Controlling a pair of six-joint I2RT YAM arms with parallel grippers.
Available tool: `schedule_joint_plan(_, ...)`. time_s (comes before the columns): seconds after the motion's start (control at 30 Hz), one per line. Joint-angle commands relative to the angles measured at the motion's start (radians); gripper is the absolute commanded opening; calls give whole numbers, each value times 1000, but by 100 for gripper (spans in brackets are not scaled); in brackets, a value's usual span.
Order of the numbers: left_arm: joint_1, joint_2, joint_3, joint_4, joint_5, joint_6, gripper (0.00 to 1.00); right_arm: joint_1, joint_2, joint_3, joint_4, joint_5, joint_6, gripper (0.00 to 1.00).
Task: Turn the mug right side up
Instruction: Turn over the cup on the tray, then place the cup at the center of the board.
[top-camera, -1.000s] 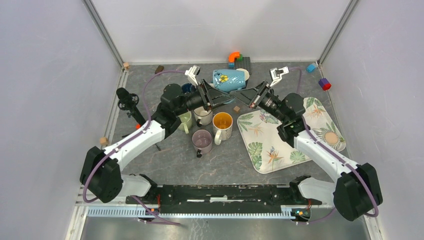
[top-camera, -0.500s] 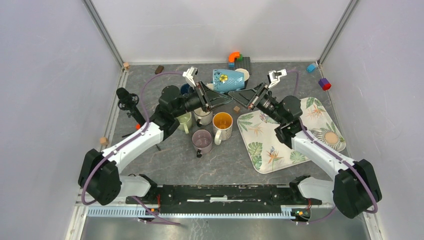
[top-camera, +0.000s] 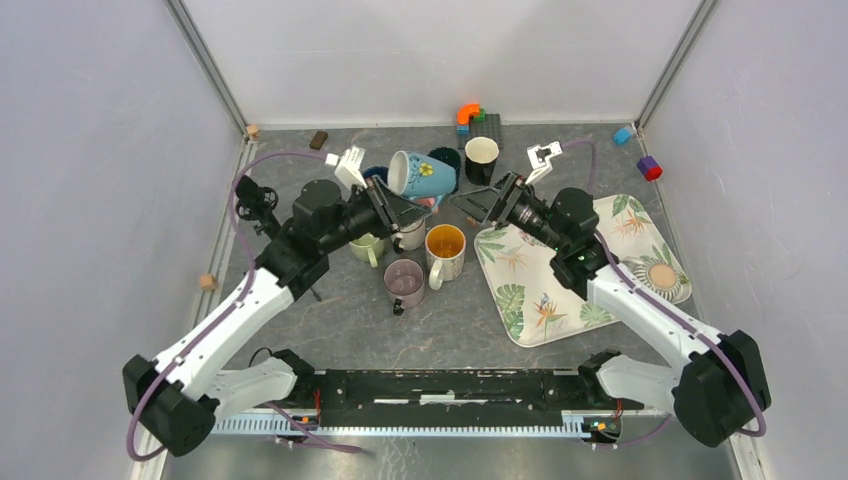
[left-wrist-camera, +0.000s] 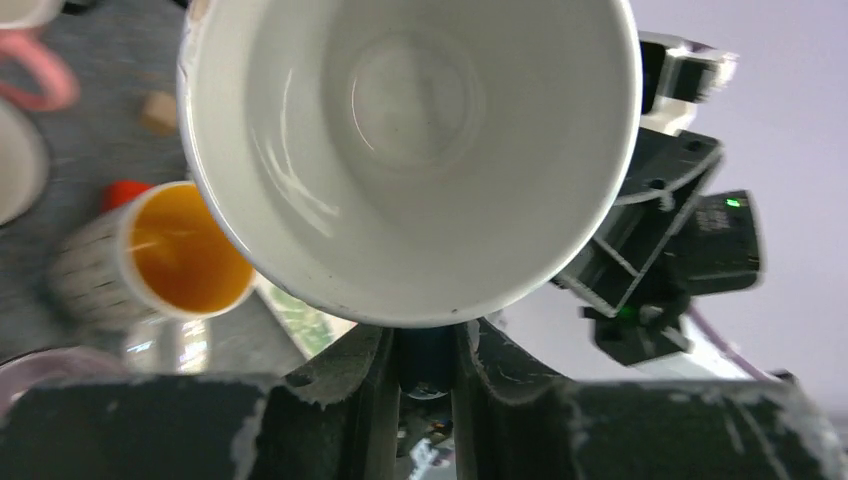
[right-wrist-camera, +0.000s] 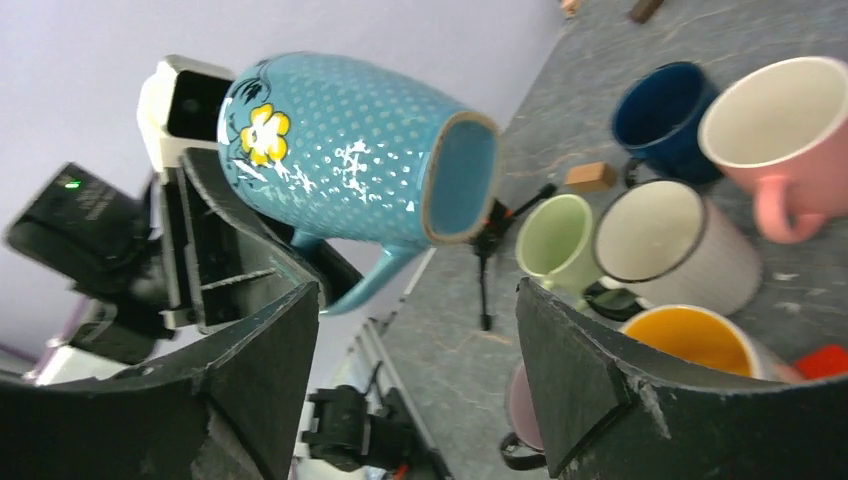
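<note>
Top external view showed a mottled grey surface (top-camera: 340, 320), glossy blue dotted ceramic mug (top-camera: 425, 172) held aloft on its side over other cups (top-camera: 445, 243), left fingers (left-wrist-camera: 340, 400) pinched narrow on its handle, right fingers (right-wrist-camera: 260, 380) spread wide beside its base, apart.

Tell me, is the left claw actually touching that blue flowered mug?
Touching. The left wrist view shows the left gripper pinching the handle of the blue mug just below its rim.

The blue mug (left-wrist-camera: 410, 150) is cropped by the top edge (left wrist view); beside it, the yellow-lined mug (left-wrist-camera: 170, 255) blurs.
</note>
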Motion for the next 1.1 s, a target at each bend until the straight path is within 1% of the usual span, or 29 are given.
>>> schedule_joint_plan(0.0,2,-143,76,-241,-263,206,2,4,-66,52,-164,88,-207,79)
schedule_joint_plan(0.17,2,-233,96,-509,-477,288,2,3,-109,76,-309,168,-352,83)
schedule_joint_plan(0.27,1,-279,98,-658,-585,300,2,5,-112,109,-382,189,-428,86)
schedule_joint_plan(0.4,1,-326,84,-787,-640,293,2,4,-128,116,-422,222,-482,91)
schedule_joint_plan(0.53,2,-336,46,-890,-653,241,2,4,-136,111,-431,234,-505,91)
schedule_joint_plan(0.67,0,-321,13,-938,-653,196,2,4,-139,98,-428,237,-510,92)
schedule_joint_plan(0.87,1,-295,-69,-935,-627,152,2,4,-142,84,-427,237,-514,92)
schedule_joint_plan(1.07,2,-278,-197,-823,-577,98,2,4,-145,74,-425,237,-519,91)
